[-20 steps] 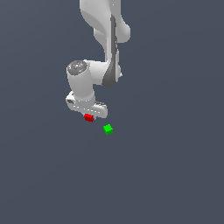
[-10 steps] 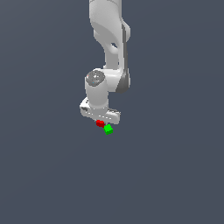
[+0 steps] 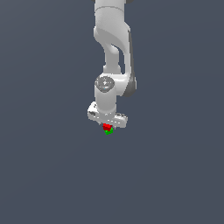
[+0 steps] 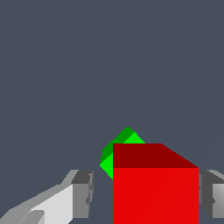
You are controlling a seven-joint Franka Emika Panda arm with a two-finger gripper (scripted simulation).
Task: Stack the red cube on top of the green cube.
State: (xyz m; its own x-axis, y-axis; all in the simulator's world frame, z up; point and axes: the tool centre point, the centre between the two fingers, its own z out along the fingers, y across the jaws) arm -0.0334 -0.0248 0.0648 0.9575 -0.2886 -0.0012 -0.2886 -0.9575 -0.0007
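In the wrist view the red cube (image 4: 155, 192) sits between my gripper (image 4: 146, 186) fingers. One finger (image 4: 83, 192) stands a small gap off the cube and the other (image 4: 209, 192) lies against its opposite side, so the jaws are a little wider than the cube. The green cube (image 4: 124, 141) peeks out from directly under and behind the red one, turned at an angle. In the exterior view the red cube (image 3: 106, 126) rests right on top of the green cube (image 3: 108, 131), just under the gripper (image 3: 107, 125).
Only the plain dark grey floor (image 3: 175, 175) and my white arm (image 3: 111, 52), which stands upright above the cubes, are in view.
My gripper carried the red cube toward the exterior view's right and down, from beside the green cube to right on top of it. The green cube stayed put.
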